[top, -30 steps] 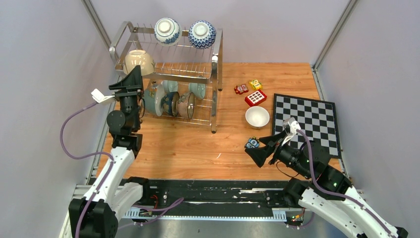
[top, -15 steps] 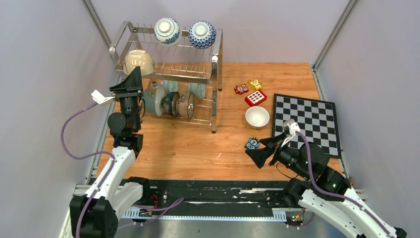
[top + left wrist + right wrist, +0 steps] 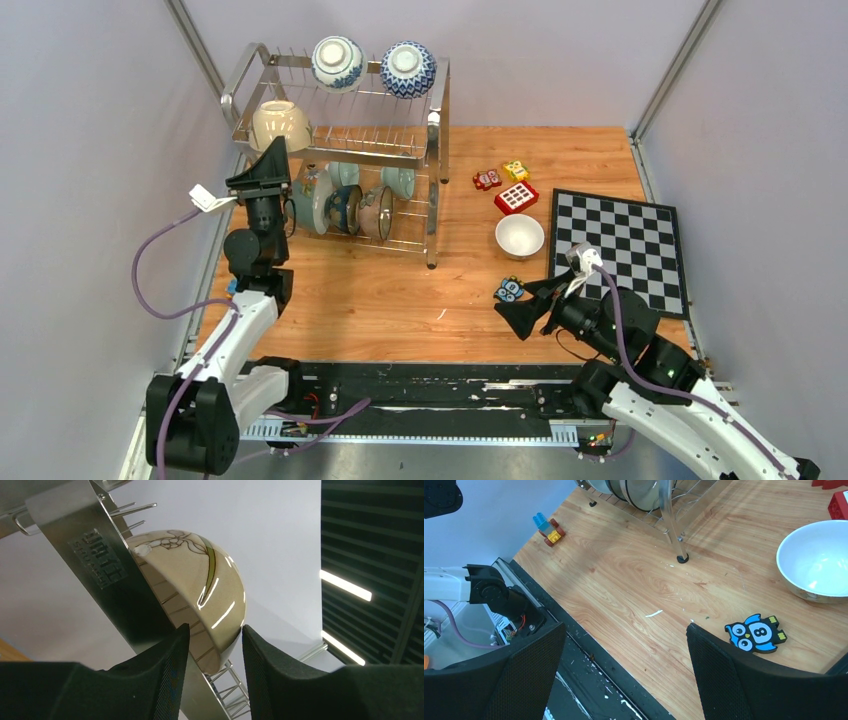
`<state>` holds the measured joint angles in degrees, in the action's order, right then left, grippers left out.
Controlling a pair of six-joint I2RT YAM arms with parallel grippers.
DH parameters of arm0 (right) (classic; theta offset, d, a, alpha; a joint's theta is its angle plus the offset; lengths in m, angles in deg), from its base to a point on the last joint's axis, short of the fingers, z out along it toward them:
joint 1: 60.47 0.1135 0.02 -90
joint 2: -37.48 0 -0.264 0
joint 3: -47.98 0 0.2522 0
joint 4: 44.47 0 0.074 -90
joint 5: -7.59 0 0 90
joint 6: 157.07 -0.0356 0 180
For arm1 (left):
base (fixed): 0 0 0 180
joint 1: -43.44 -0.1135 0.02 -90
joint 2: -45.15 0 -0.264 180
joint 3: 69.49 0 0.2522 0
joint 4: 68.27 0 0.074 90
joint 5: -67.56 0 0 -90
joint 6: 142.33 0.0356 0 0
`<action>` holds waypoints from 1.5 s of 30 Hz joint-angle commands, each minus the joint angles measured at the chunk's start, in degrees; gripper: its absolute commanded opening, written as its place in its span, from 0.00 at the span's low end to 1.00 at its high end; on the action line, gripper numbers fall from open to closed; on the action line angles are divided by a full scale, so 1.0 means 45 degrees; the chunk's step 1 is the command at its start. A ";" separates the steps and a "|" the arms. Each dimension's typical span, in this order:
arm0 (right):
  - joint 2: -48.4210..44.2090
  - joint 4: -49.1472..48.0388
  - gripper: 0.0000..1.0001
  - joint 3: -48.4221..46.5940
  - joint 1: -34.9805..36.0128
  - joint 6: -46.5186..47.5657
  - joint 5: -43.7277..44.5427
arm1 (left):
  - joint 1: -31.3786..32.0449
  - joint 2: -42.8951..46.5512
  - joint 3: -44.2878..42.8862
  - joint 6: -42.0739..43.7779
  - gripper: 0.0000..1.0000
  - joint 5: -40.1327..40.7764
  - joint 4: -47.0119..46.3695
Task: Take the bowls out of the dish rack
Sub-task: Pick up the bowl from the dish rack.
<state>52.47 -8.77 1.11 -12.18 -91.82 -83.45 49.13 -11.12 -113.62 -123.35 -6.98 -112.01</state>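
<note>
Left wrist view: the left end effector (image 3: 215, 629) is narrowing its half-open jaws around the rim of the cream bowl (image 3: 200, 592) on the dish rack (image 3: 95, 565) upper tier, its grip not yet certain. The right end effector (image 3: 624, 627) is idling wide open, empty.

One dish rack (image 3: 437, 120), one chessboard (image 3: 625, 245), perhaps nine bowls (image 3: 520, 235), five toys (image 3: 517, 197).
</note>
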 commanded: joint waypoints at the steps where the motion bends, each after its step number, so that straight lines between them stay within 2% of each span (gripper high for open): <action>1: -0.0073 0.0123 0.94 0.0244 0.0128 -0.0202 0.0214 | -0.0109 -0.0390 0.0043 0.0238 0.46 0.0144 -0.1167; 10: 0.0134 -0.0069 0.94 0.0336 0.0128 -0.0091 0.0217 | -0.0114 -0.0911 0.0204 0.0226 0.47 0.0055 -0.2242; 18: 0.0360 -0.0069 0.94 0.0248 0.0120 0.0012 0.0221 | -0.0132 -0.1762 0.0162 -0.0016 0.40 -0.0250 -0.3504; 24: 0.0506 -0.0069 0.94 0.0170 0.0128 0.0068 0.0211 | -0.0131 -0.2071 0.0068 0.0001 0.31 -0.0460 -0.3897; 30: 0.0604 -0.0090 0.94 0.0135 0.0123 0.0028 0.0219 | -0.0120 -0.2317 0.0062 -0.0083 0.17 -0.0672 -0.4196; 37: 0.1481 0.0398 0.94 -0.0419 0.0128 0.0191 -0.0167 | -0.0121 -0.3137 0.0432 -0.0493 0.01 -0.0801 -0.5759; 45: 0.1463 0.0255 0.93 -0.0418 0.0127 -0.0065 0.0151 | -0.0127 -0.3303 0.0210 -0.0426 0.00 -0.1408 -0.5962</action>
<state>59.75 -8.14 0.74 -12.18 -91.61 -83.40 48.80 -25.57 -112.73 -126.30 -11.63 -139.87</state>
